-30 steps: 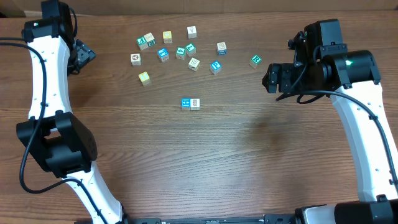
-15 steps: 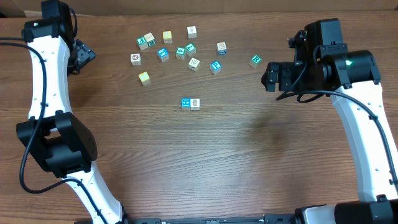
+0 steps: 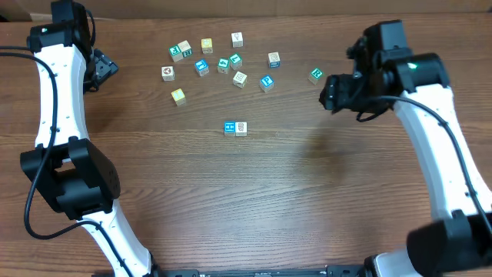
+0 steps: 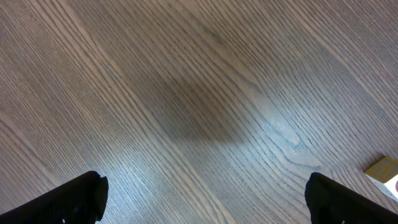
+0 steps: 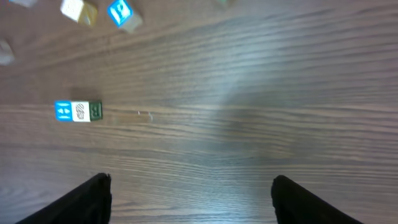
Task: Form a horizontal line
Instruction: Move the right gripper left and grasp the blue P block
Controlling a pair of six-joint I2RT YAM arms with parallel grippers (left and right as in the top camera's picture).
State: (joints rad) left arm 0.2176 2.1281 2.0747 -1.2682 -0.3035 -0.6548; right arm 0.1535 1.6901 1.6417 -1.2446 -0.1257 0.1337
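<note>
The horizontal line (image 3: 235,128) is a short row of two touching cubes mid-table: a blue-faced cube (image 3: 229,128) on the left and a white cube with a grey picture (image 3: 241,128) on the right. The row also shows in the right wrist view (image 5: 78,111). A blue-letter cube (image 3: 267,81) and a teal-green-letter cube (image 3: 316,75) lie loose farther back. My right gripper (image 3: 329,94) is open and empty, just right of the teal-green cube. My left gripper (image 3: 106,69) is open and empty at the far left, away from the cubes.
Several loose cubes (image 3: 207,61) are scattered at the back, among them a yellow one (image 3: 178,96) and a white one (image 3: 167,73). A cube corner (image 4: 385,169) shows at the right edge of the left wrist view.
My right arm has shifted slightly left, nearer the teal-green cube. The left arm and the cubes have not moved.
</note>
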